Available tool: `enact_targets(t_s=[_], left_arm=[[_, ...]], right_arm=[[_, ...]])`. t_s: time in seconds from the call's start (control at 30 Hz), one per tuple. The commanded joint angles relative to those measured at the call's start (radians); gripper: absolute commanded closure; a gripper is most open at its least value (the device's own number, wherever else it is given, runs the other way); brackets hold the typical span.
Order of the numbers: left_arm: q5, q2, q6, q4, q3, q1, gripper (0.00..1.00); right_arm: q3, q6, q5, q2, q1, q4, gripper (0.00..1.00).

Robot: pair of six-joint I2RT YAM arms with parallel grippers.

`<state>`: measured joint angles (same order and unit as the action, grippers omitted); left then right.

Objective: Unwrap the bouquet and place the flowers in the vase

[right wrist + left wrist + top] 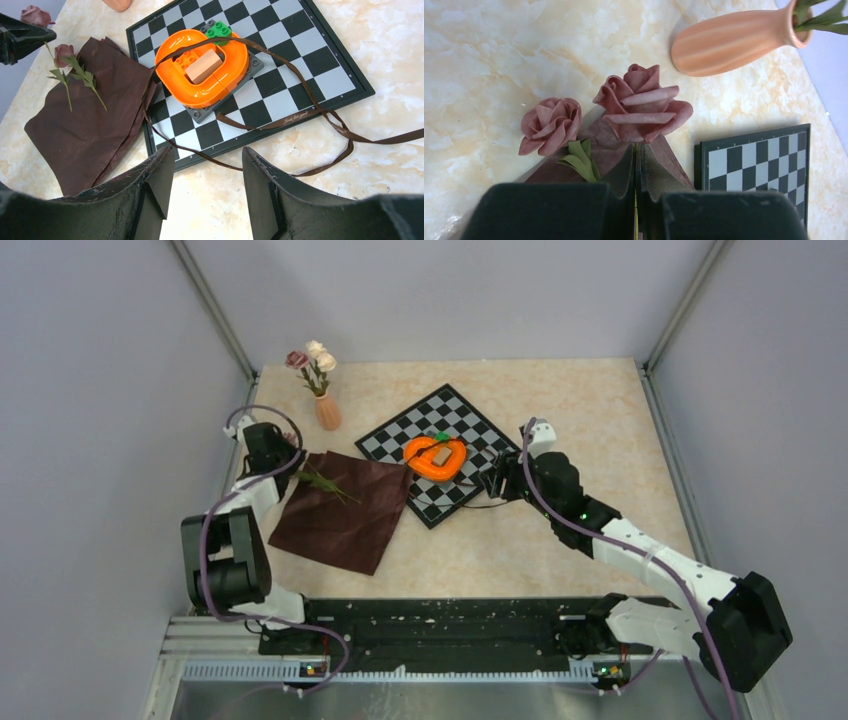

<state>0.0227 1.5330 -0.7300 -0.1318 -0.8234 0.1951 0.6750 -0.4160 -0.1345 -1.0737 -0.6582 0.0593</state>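
Left gripper [636, 157] is pinched tight on one rose [642, 102], high on the stem, I'd guess so the stem end can be aimed at the vase [734, 42]. The vase sits upper left in the overhead view with three flowers [313, 358] already in it. A second rose [551, 125] lies on the opened cloth [340, 512]. Right gripper [207, 152] hangs half open with nothing in it, at the board's [330, 75] near edge and out of the way. The ribbon [300, 117] trails over the heart [235, 65]. There's bare table [560, 400] between cloth and vase, but the left wall's close.
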Motion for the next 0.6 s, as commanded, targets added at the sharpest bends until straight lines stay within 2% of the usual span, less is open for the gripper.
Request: enact_targets(t_s=[0.0, 0.33, 0.47, 0.57], left_arm=[[0.007, -0.110, 0.025, -0.107, 0.064, 0.006, 1.00], [0.040, -0.332, 0.103, -0.298, 0.140, 0.006, 1.00], [0.127, -0.354, 0.193, -0.477, 0.132, 0.006, 1.00], [0.183, -0.339, 0.238, -0.539, 0.087, 0.005, 1.00]], right_arm=[[0.024, -0.001, -0.022, 0.032, 0.000, 0.022, 0.46], [0.024, 0.011, -0.044, 0.046, 0.000, 0.023, 0.46], [0.016, 0.005, -0.041, 0.051, 0.000, 0.032, 0.46], [0.012, 0.005, -0.040, 0.056, 0.000, 0.033, 0.46]])
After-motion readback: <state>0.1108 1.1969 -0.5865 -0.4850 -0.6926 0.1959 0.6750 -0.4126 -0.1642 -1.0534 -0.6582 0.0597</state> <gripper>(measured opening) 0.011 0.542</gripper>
